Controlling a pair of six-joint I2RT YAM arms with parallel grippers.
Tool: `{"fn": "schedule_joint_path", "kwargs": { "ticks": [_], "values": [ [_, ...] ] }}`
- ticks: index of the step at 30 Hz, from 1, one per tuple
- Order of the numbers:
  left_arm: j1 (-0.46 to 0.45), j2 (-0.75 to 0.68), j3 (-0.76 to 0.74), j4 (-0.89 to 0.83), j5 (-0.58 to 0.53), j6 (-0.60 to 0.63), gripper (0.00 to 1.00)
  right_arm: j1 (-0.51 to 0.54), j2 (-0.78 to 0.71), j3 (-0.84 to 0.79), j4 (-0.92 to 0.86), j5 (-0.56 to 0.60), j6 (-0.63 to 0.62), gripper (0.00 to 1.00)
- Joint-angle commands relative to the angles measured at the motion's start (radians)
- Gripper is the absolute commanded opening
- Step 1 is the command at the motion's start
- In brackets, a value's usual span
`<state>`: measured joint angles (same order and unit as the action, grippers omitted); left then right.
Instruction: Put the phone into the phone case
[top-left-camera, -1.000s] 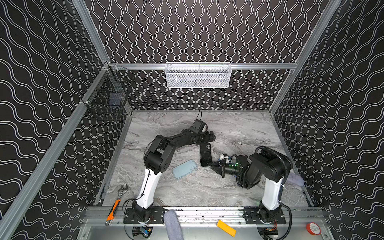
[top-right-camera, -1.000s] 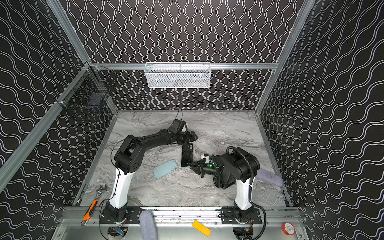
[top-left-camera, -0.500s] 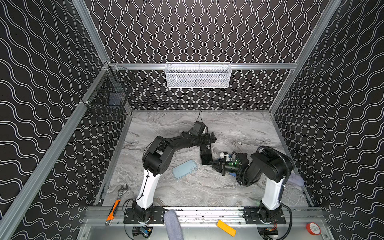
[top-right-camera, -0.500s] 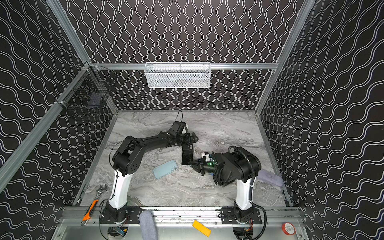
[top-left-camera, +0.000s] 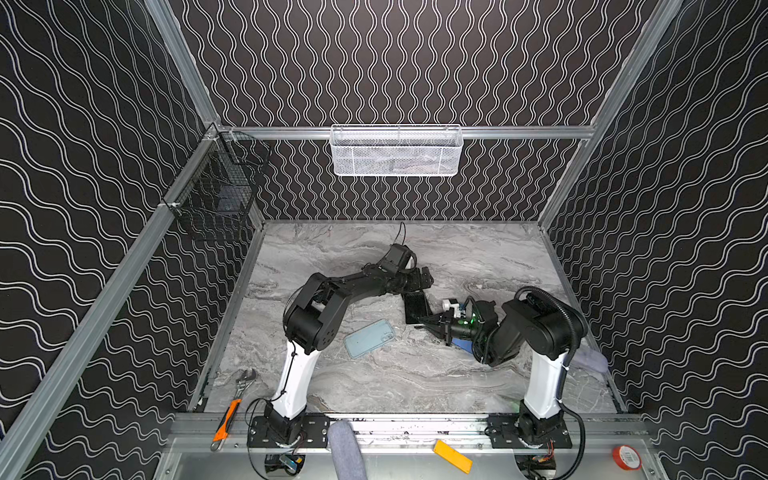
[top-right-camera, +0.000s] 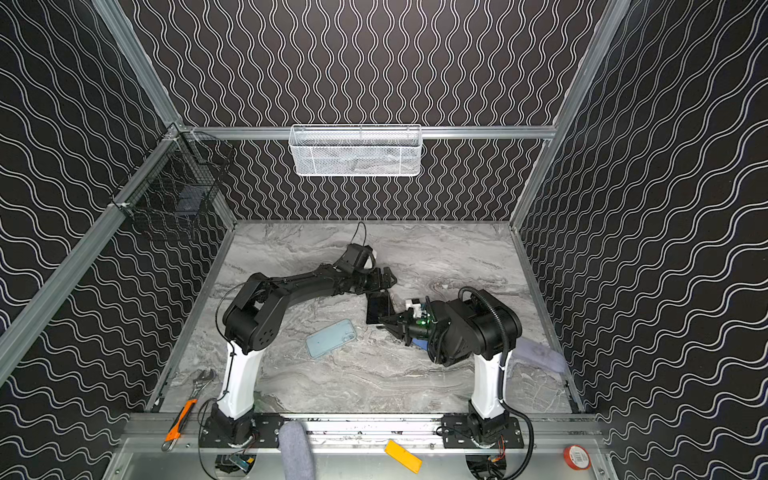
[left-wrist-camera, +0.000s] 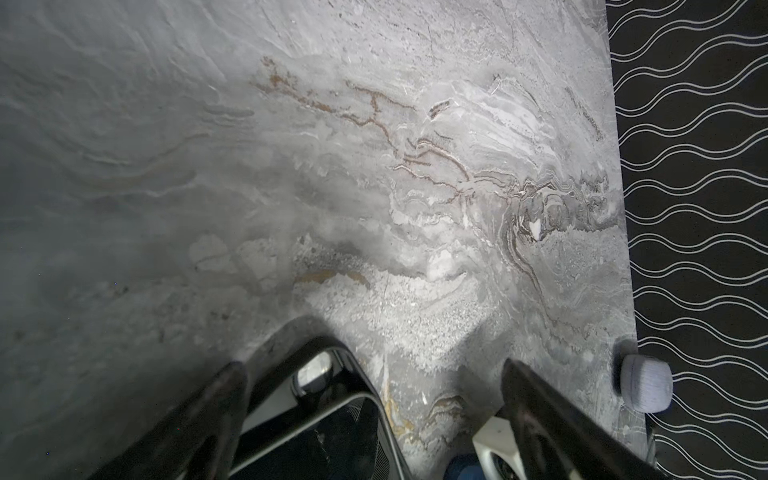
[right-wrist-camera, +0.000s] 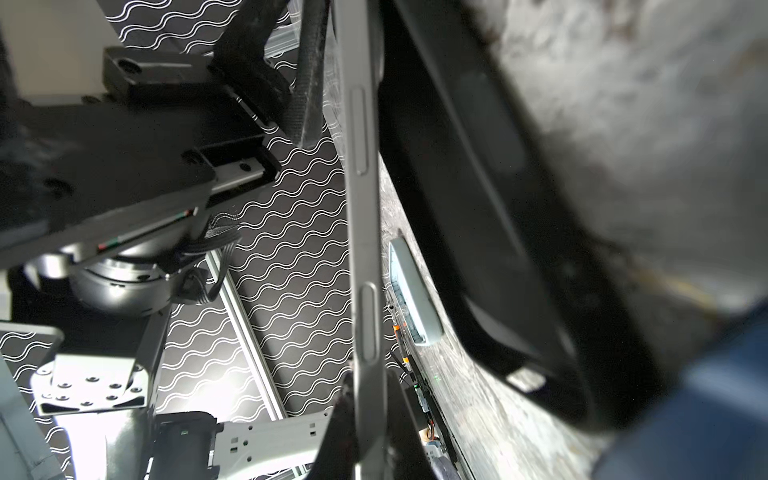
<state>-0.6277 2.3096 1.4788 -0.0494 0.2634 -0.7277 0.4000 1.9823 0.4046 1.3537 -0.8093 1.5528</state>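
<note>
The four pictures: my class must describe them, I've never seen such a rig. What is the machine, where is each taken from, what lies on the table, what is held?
Two robot arms stand at a marbled table, each ending in a two-fingered gripper. Both top views look down from one camera head; the other two come from a camera on each wrist. The right gripper is shut on the phone, edge-on in its wrist view, close against a black phone case. The left gripper is open over their far end, holding nothing. A light blue phone-shaped item lies apart on the table.
</note>
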Motion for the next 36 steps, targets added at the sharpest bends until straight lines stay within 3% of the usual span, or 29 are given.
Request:
{"fn": "schedule_joint_path", "kwargs": {
  "ticks": [1,11,25,33,36],
  "values": [
    [-0.008,-0.007,-0.003,-0.045,0.027,-0.011,0.98,-0.006,0.015,0.007,-0.073,0.025,0.035,0.00],
    [-0.009,-0.006,0.029,-0.065,0.027,0.014,0.98,-0.050,-0.051,-0.002,-0.171,-0.050,0.003,0.00],
    [-0.008,-0.007,0.067,-0.084,0.044,0.042,0.98,-0.115,-0.171,0.151,-0.794,-0.181,-0.352,0.00],
    [-0.009,-0.018,0.061,-0.081,0.049,0.047,0.98,-0.128,-0.157,0.143,-0.798,-0.170,-0.362,0.05],
    [-0.008,-0.018,0.060,-0.078,0.051,0.047,0.98,-0.135,-0.147,0.141,-0.806,-0.165,-0.371,0.12]
  ]
}}
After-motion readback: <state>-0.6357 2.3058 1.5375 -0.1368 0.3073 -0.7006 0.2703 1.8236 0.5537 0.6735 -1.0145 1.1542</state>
